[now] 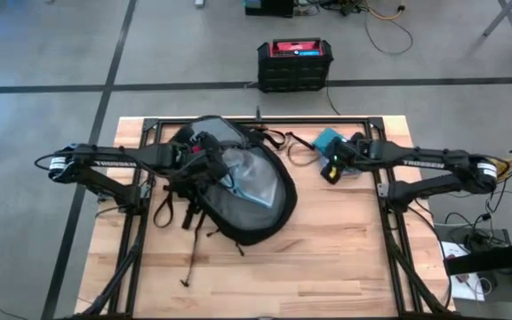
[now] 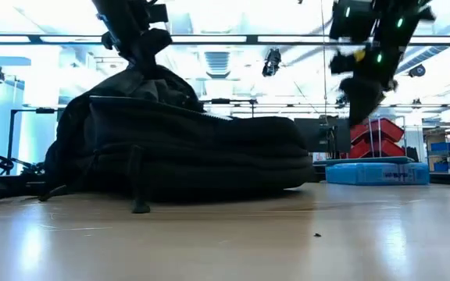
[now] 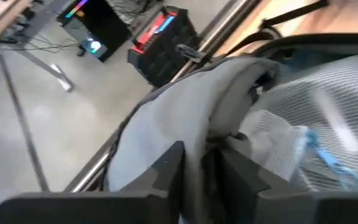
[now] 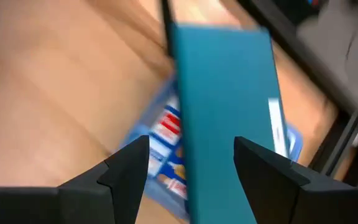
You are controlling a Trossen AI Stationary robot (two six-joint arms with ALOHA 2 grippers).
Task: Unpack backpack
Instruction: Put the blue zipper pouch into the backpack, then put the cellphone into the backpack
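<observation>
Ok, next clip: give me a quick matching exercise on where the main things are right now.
Things:
1. backpack
2. black crate with red top
3. left gripper
4. blue flat package

Places or states:
a. at the backpack's opening
b. on the floor beyond the table
c. flat on the table, apart from the backpack
d. lying open on the table, grey lining showing

Pairs: 1-d, 2-b, 3-a, 4-c

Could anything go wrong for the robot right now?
Maybe two things. The right gripper is reaching for a teal box by a blue packet lying on the table; if it slips or lands crooked, it could knock that packet. The left gripper pinches the grey lining of the backpack; pulling there might drag the whole bag.
</observation>
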